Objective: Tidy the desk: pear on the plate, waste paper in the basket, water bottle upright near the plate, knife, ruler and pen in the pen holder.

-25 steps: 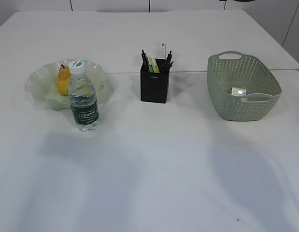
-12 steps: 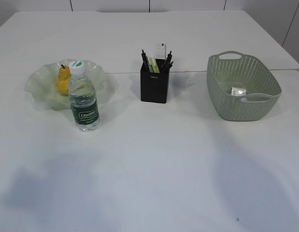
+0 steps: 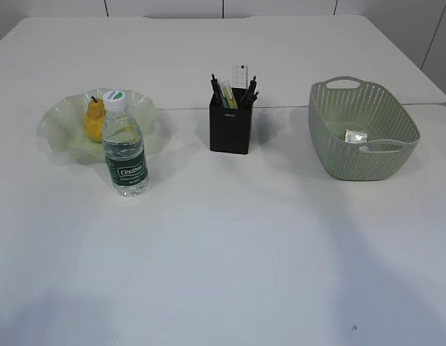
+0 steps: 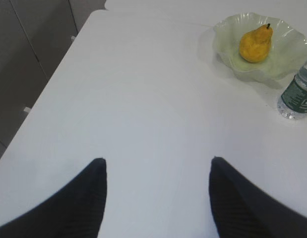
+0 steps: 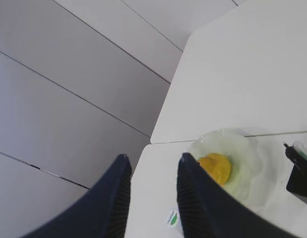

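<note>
my left gripper (image 4: 158,166) jaws apart, empty; upright water bottle (image 4: 298,94) at frame right, nearest it; right gripper (image 5: 153,163) narrowly parted, empty.

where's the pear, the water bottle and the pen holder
pear (image 3: 94,120), exterior view, on its yellow body
water bottle (image 3: 127,160), exterior view, on its green label
pen holder (image 3: 230,130), exterior view, on its black front face
</note>
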Available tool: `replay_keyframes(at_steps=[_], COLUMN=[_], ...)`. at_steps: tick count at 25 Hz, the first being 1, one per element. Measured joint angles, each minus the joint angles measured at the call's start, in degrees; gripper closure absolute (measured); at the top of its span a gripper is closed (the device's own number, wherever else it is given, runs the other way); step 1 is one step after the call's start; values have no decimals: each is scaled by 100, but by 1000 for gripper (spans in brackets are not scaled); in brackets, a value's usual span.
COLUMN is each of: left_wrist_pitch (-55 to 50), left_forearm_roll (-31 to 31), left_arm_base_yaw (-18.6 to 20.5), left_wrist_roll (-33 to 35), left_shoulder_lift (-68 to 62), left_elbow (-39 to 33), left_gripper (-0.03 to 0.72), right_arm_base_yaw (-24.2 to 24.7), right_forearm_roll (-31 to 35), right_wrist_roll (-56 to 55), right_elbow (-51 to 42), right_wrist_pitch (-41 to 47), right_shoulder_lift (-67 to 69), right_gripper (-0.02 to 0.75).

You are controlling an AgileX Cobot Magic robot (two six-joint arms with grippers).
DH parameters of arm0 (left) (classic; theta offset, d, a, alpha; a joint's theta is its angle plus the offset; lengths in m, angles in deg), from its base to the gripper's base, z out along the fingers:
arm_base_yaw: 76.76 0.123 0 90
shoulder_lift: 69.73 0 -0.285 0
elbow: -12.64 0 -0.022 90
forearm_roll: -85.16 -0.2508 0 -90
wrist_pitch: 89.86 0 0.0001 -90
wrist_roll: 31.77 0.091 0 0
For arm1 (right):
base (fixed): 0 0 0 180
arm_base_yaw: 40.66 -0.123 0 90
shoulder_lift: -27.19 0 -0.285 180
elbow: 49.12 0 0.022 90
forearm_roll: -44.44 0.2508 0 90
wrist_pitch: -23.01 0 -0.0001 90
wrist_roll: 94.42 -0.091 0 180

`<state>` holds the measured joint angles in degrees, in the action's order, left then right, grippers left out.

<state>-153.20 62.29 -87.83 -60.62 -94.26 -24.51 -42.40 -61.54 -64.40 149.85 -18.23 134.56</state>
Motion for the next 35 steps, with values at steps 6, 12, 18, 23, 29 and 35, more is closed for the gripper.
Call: replay_keyframes(at_steps=[6, 12, 18, 23, 29, 35], left_wrist_pitch=[-120, -345, -418, -585, -711, -934], left_forearm_roll=[0, 0, 0, 0, 27, 73], left_arm_base_yaw=[0, 0, 0, 0, 0, 0], left_wrist_roll=[105, 157, 269, 333, 580, 697], left_shoulder_lift=[577, 841, 1059, 1339, 1612, 1631], left_elbow=[0, 0, 0, 0, 0, -175], left_gripper=[231, 231, 231, 231, 231, 232], right_arm_base_yaw=[0, 0, 0, 0, 0, 0], right_forearm_roll=[0, 0, 0, 0, 0, 0], right_wrist_roll=[-1, -12, -12, -12, -12, -12], right_elbow=[-772, -1576, -2362, -2963, -3418, -3456], right_wrist_pitch=[-158, -358, -405, -426, -452, -583], right_shoulder_lift=[-671, -1359, -2113, -2793, -3540, -4049], right_gripper=[496, 496, 496, 496, 496, 496])
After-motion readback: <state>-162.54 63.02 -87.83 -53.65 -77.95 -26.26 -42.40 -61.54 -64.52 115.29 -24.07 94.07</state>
